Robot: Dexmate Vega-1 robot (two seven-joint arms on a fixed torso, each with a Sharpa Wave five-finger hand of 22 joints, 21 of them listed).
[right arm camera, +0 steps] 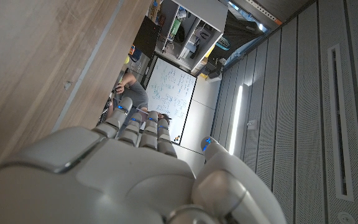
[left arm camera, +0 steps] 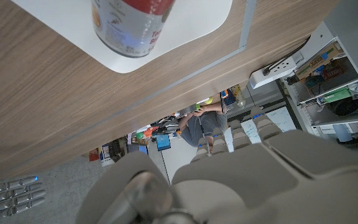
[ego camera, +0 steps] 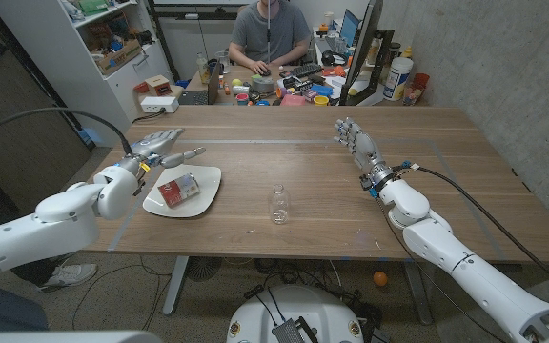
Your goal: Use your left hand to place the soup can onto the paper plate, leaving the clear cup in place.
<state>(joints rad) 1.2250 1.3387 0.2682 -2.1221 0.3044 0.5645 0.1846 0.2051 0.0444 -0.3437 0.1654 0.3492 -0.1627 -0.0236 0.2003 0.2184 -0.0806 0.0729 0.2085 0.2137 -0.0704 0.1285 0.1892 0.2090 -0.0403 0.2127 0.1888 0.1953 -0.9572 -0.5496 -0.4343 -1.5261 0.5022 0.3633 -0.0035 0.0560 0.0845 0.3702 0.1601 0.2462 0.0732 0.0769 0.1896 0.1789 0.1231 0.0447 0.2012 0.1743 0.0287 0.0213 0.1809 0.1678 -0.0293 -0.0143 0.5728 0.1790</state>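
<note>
The soup can (ego camera: pixel 178 189), red and white, lies on its side on the white paper plate (ego camera: pixel 205 198) at the table's left; in the left wrist view the soup can (left arm camera: pixel 132 26) rests on the plate (left arm camera: pixel 195 31). My left hand (ego camera: pixel 159 150) hovers just behind the plate with fingers spread, holding nothing. The clear cup (ego camera: pixel 279 204) stands upright at the table's middle, right of the plate. My right hand (ego camera: pixel 357 145) stands open at the right side, fingers extended, far from the cup. The right hand's fingers (left arm camera: pixel 11 194) also show in the left wrist view.
A person sits behind the table's far edge (ego camera: pixel 270 43) at a cluttered desk. White shelving (ego camera: pixel 112 57) stands at the back left. A cable (ego camera: pixel 465 191) trails over the table's right part. Bare wood lies between the cup and my right hand.
</note>
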